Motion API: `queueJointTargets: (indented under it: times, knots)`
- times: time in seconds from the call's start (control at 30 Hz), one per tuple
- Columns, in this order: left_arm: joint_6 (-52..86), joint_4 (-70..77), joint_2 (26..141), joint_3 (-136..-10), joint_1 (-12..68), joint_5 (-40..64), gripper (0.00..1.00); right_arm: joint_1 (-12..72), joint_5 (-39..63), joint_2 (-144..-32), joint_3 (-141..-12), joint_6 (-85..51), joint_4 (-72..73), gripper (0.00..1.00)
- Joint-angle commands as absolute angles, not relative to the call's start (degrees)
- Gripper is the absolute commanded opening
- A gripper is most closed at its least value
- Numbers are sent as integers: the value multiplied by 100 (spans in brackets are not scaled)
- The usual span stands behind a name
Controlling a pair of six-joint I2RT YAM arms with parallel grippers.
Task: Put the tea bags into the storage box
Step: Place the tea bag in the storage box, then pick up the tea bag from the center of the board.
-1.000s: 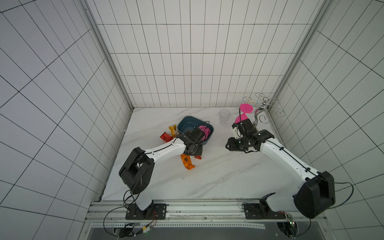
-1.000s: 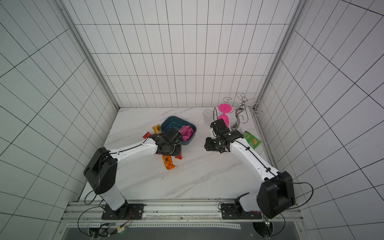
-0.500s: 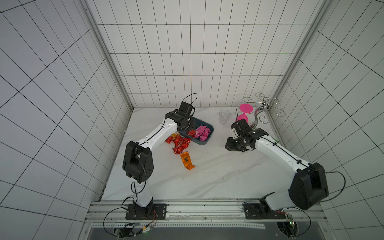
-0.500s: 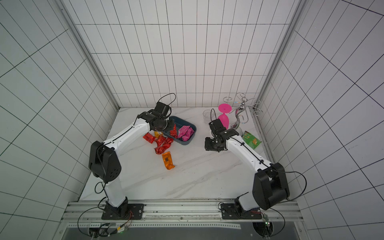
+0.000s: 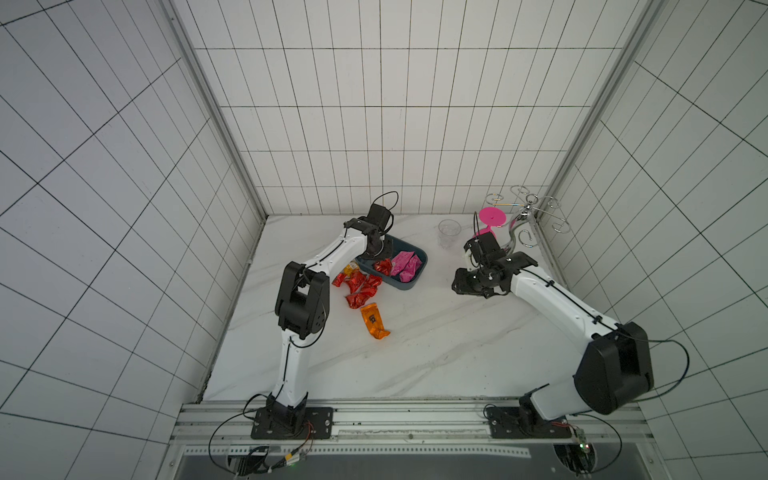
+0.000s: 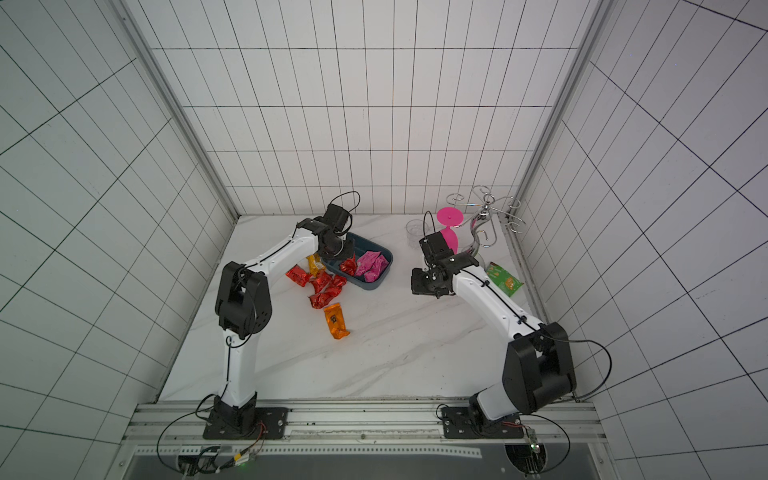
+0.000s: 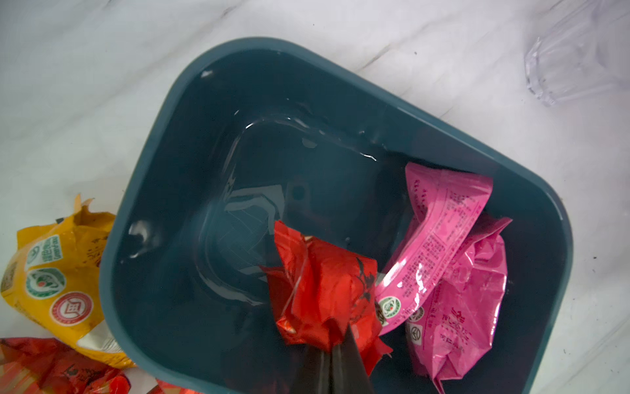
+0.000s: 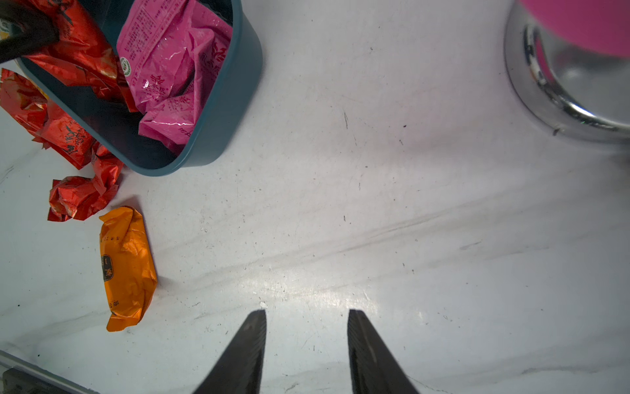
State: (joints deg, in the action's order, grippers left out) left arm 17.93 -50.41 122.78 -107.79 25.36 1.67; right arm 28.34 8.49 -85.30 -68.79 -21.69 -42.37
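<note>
Left wrist view: up from the tabletop [image 7: 68,102] pile, the left gripper [image 7: 330,344] now pinches a red tea bag [image 7: 324,283] in narrow jaws over the storage box [image 7: 153,153], seemingly ready to drop; the right gripper [image 8: 306,312] waits, jaws apart, empty.

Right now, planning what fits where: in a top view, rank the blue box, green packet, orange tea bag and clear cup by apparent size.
1. Blue box.
2-3. Green packet and orange tea bag: too alike to rank.
4. Clear cup, smallest.
</note>
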Motion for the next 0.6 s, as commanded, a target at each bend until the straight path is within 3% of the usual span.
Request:
queueJointTargets:
  times: [0.0,0.13,0.37,0.4,0.43,0.57]
  knots:
    - [1843,-5092,12231,-10929,2496,291,37,2777,853,-8593,-7093,-2158,-4330,43]
    - [1941,-5100,11787,-10569,2496,265,48,2777,1024,-8687,-7115,-2204,-4290,43]
    - [2194,-5038,10471,-9144,2506,238,55,2812,1325,-8855,-7146,-2297,-4066,47]
    - [2252,-5023,10251,-8887,2514,253,70,2817,1366,-8866,-7137,-2319,-4023,47]
    - [2309,-4998,10016,-8627,2521,292,74,2837,1415,-8876,-7144,-2335,-3991,49]
    - [2486,-4853,9255,-7689,2591,418,74,2911,1455,-8937,-7187,-2333,-3964,49]
